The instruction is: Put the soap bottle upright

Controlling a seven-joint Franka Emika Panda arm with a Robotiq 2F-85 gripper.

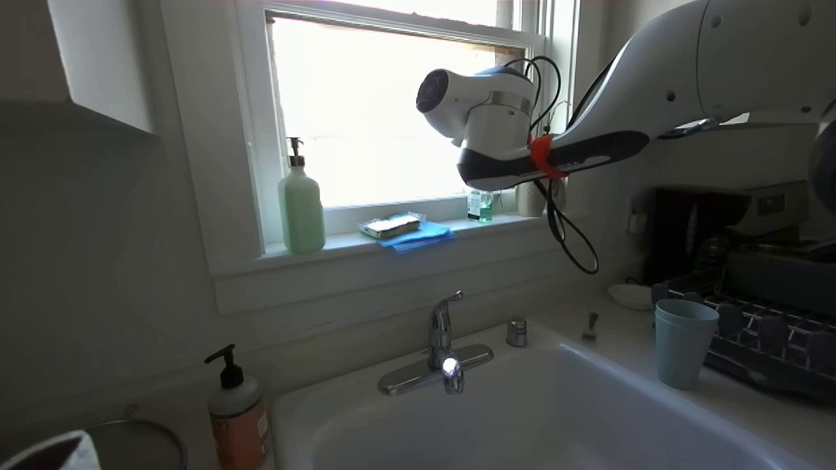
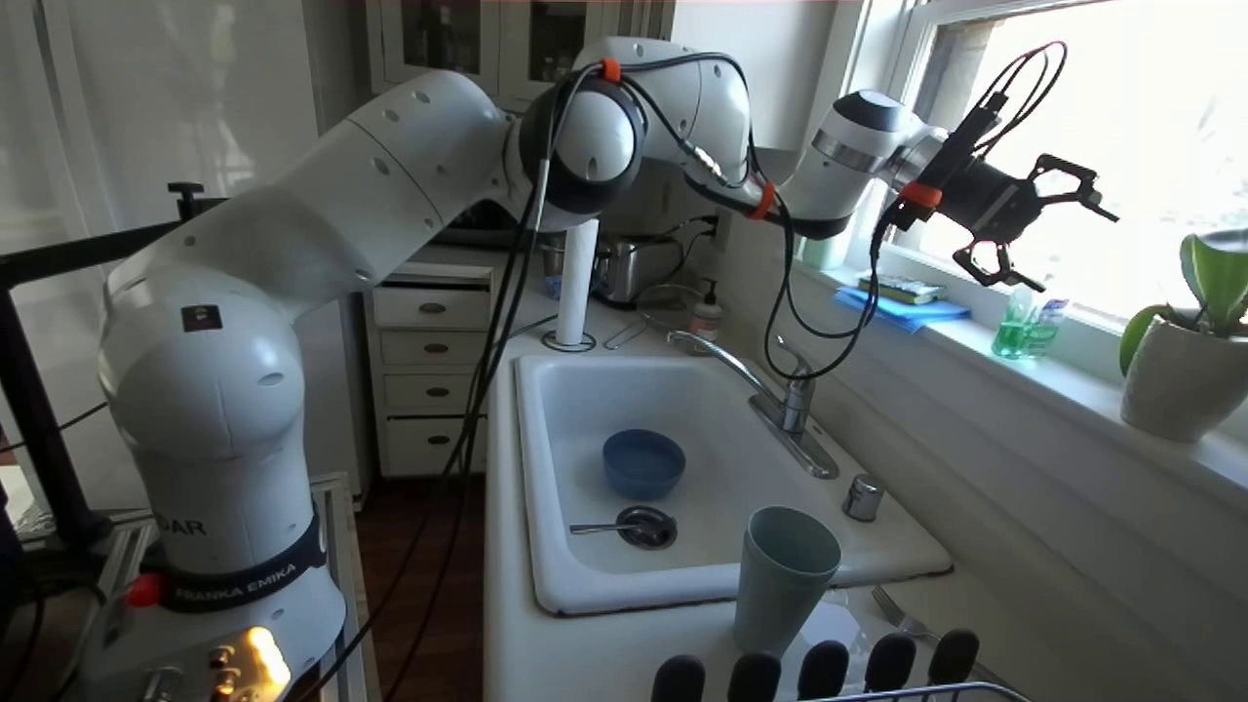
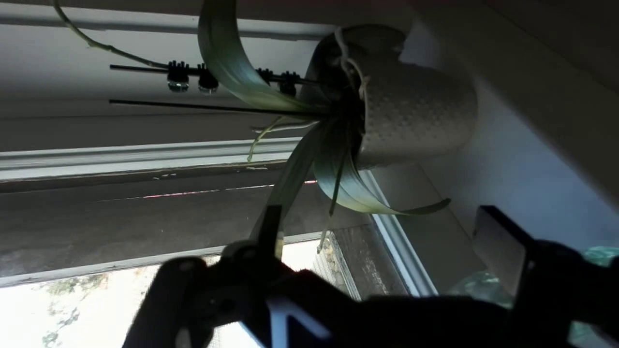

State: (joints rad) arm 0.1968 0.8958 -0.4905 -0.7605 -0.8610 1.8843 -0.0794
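Observation:
The soap bottle, small and clear with green liquid, rests on the window sill in both exterior views (image 1: 481, 206) (image 2: 1024, 330). Its top is partly hidden by the arm or gripper, but it is upright. In the wrist view, parts of the bottle (image 3: 483, 287) show at the lower right, behind a finger. My gripper (image 2: 1072, 249) is open and empty, in the air above the bottle and in front of the window. Its spread fingers also frame the lower part of the wrist view (image 3: 379, 227). The arm hides the gripper in an exterior view.
A potted plant (image 2: 1182, 380) stands on the sill near the bottle; its leaves reach between the fingers in the wrist view. A sponge pack (image 1: 392, 226), blue cloth (image 1: 424, 236) and green pump bottle (image 1: 302, 212) share the sill. The faucet (image 1: 441, 333) and sink (image 2: 585, 585) lie below.

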